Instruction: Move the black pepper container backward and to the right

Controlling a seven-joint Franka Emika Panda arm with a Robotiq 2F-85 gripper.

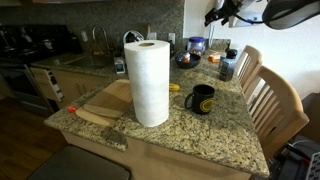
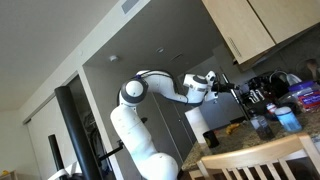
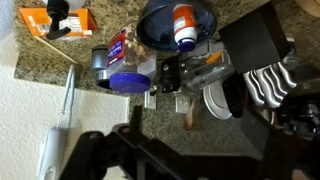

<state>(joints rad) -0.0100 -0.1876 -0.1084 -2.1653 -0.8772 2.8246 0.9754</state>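
The arm (image 2: 160, 85) reaches out level from its white base, high over the desk (image 1: 200, 130), with the hand (image 2: 232, 92) tipped downward above the cluttered end. The hand is spread wide open, though the wrist view shows it only as a dark shape. The black pepper container (image 1: 228, 62) stands upright near the desk's edge, beyond the mug (image 1: 203, 98), beside a chair (image 1: 248, 68) and well below the hand.

The white Franka arm (image 2: 140, 130) rises from the lower middle, bends at its elbow and reaches right, its end effector (image 2: 226, 88) high above the cluttered counter (image 2: 238, 136), beneath pale cabinets (image 2: 250, 25), with a wooden chair back (image 2: 262, 160) in the foreground.
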